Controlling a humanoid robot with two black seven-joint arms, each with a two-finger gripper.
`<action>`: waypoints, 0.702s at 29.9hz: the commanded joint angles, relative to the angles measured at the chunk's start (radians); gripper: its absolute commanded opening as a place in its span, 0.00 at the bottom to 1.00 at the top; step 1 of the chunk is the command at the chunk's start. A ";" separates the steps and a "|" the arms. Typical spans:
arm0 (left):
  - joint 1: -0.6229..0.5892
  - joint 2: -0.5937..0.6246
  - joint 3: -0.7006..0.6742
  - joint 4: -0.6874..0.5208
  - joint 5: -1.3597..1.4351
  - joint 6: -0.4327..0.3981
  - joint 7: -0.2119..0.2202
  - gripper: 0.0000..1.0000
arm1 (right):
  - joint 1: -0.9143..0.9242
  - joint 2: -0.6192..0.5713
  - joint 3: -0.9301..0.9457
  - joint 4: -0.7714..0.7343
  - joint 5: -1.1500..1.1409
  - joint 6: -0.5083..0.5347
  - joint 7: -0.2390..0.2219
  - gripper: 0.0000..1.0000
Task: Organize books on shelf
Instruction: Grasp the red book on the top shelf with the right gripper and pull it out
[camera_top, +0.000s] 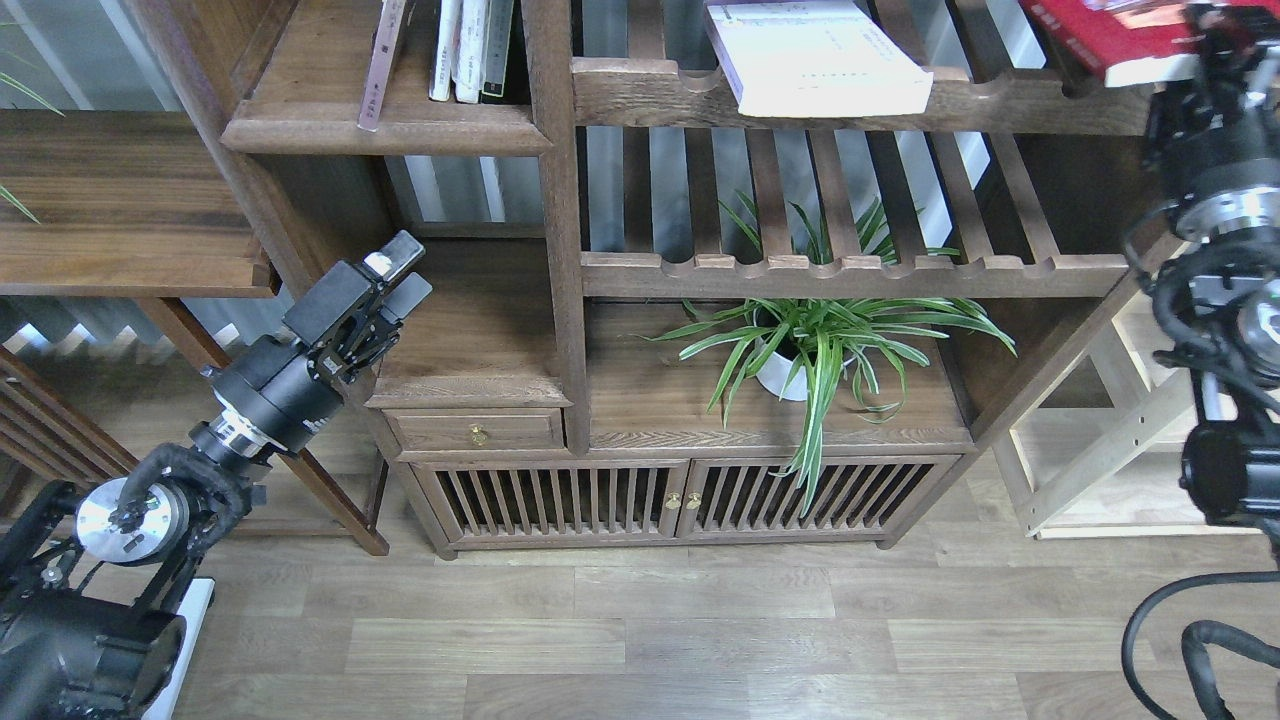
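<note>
My right gripper (1212, 28) is at the top right corner, shut on the red photo-cover book (1100, 30), and holds it up off the slatted rack. The thick white-lilac book (820, 55) lies flat on the upper slatted rack (650, 95). The solid dark-brown shelf (385, 128) with the moulded front edge is at the upper left, with a thin book (380, 65) leaning on it beside several upright ones (470, 50). I cannot make out a maroon cover. My left gripper (398, 277) is low in front of the bookcase's left side, empty, its fingers wide open.
A potted spider plant (810, 345) stands on the cabinet top under the lower slatted rack (800, 272). A post (555, 200) divides the solid shelf from the racks. A low wooden side shelf (120, 200) is at the left, and a pale wooden frame (1110, 440) at the right.
</note>
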 joint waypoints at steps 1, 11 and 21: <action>0.001 -0.002 0.008 0.006 0.001 0.000 0.000 0.99 | -0.040 0.000 0.056 0.013 0.034 0.001 0.000 0.01; 0.002 -0.002 0.014 0.013 0.001 0.000 0.000 0.99 | -0.190 -0.011 0.109 0.081 0.076 0.110 -0.028 0.02; 0.004 -0.002 0.029 0.024 0.001 0.000 0.000 0.99 | -0.392 -0.028 0.096 0.081 0.074 0.302 -0.057 0.02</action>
